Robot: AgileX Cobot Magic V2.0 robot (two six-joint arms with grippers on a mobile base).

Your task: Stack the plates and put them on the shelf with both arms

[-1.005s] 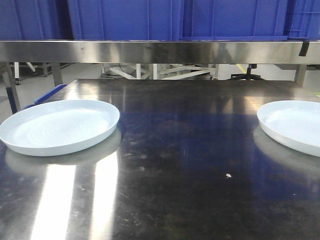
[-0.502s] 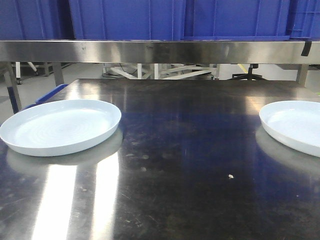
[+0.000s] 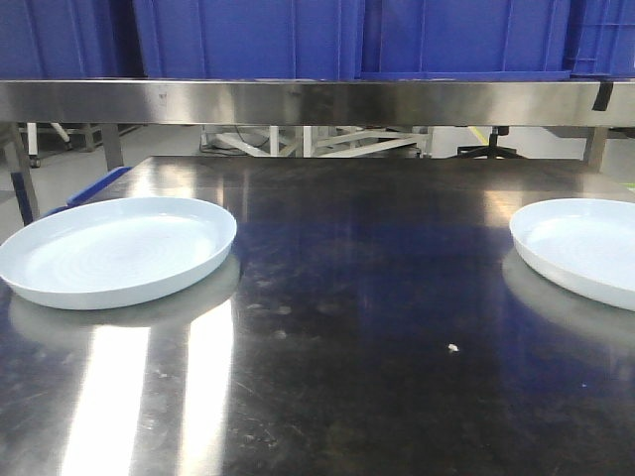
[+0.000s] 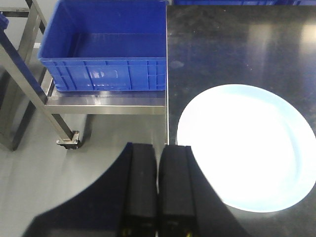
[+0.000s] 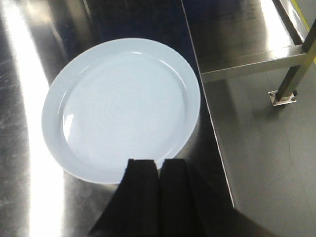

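Left plate (image 4: 247, 148) lies at three o'clock from our left gripper (image 4: 159, 147), right plate (image 5: 121, 108) at eleven from the right gripper (image 5: 158, 162). We see both pincers pressed together.

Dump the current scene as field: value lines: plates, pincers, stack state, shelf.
left plate: flat on table, near its left edge, empty
right plate: flat on table, near its right edge, empty
stacked: no, plates far apart
left pincer: shut, holding nothing, tips by left plate's rim
right pincer: shut, holding nothing, tips by right plate's rim
shelf: steel, raised at the table's far side, carries blue crates
front-facing view: no arm in frame
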